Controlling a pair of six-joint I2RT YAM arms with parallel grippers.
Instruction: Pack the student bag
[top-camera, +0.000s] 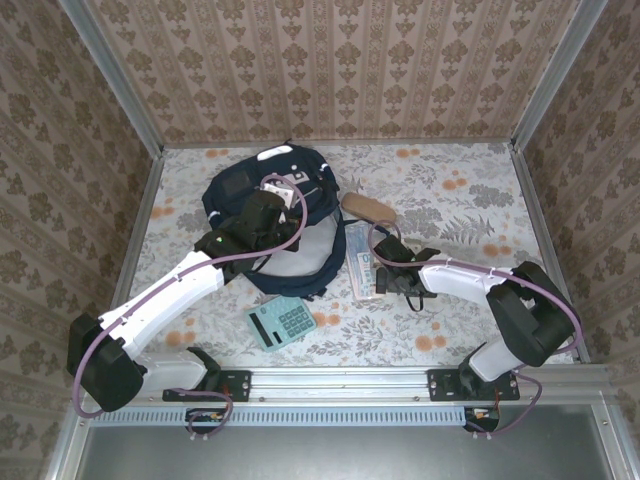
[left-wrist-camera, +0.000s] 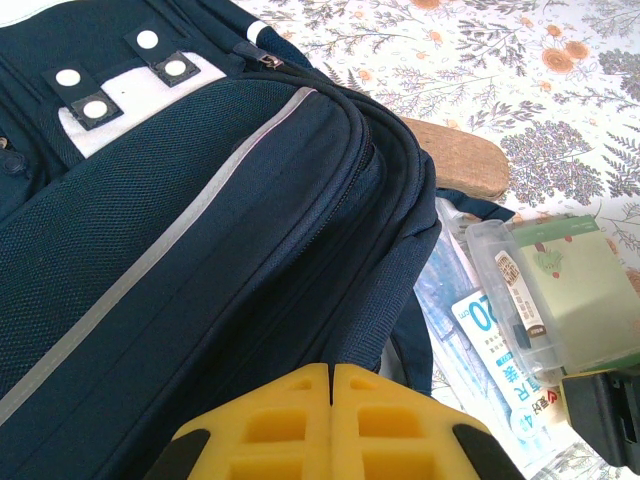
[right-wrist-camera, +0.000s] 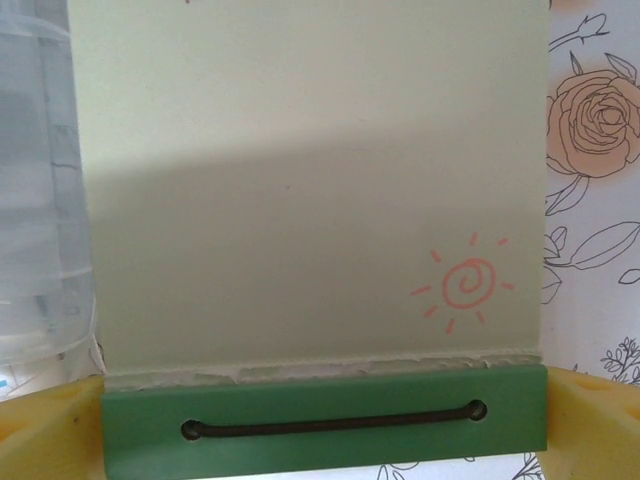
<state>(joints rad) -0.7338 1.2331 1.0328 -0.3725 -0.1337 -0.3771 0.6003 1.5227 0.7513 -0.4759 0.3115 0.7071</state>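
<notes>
**A:** Where is the student bag found?

**B:** It is laid on the left part of the desk. The left claw is held over it, shut tight on the edge of its open flap.

**A:** How should it be handled?

**B:** It is thought to be soft, floppy and big. The cloth by the zip is best pinched. The right claw is spread wide around a green notebook.
</notes>
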